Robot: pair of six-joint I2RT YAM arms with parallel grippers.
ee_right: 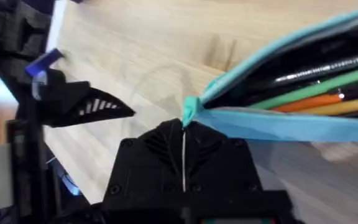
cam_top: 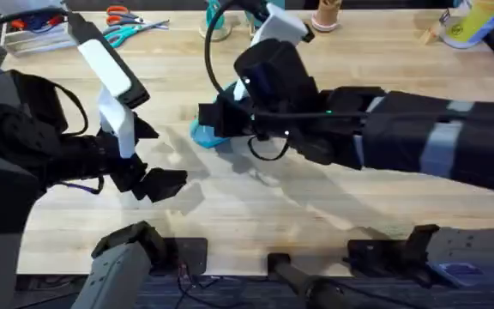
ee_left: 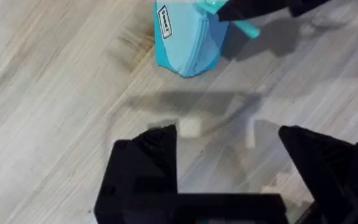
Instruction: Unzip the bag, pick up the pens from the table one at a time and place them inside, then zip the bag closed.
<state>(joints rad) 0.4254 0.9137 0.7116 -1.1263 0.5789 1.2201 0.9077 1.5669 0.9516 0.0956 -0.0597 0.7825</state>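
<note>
My right tool (ee_right: 183, 134) is pinching the zipper pull (ee_right: 189, 112) of the bag (ee_right: 291, 93), which lies at 11 o'clock of counter (cam_top: 333, 215) centre, pens (ee_right: 319, 90) inside. My left tool (ee_left: 229, 146) hangs spread, so pulling may drag the unanchored bag.

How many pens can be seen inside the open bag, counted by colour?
Seen in the right wrist view, inside the open bag:
Dark pens: 1
Green pens: 1
Orange pens: 1
Yellow pens: 1
Total: 4 that can be told apart; more may lie hidden deeper in the bag.
</note>
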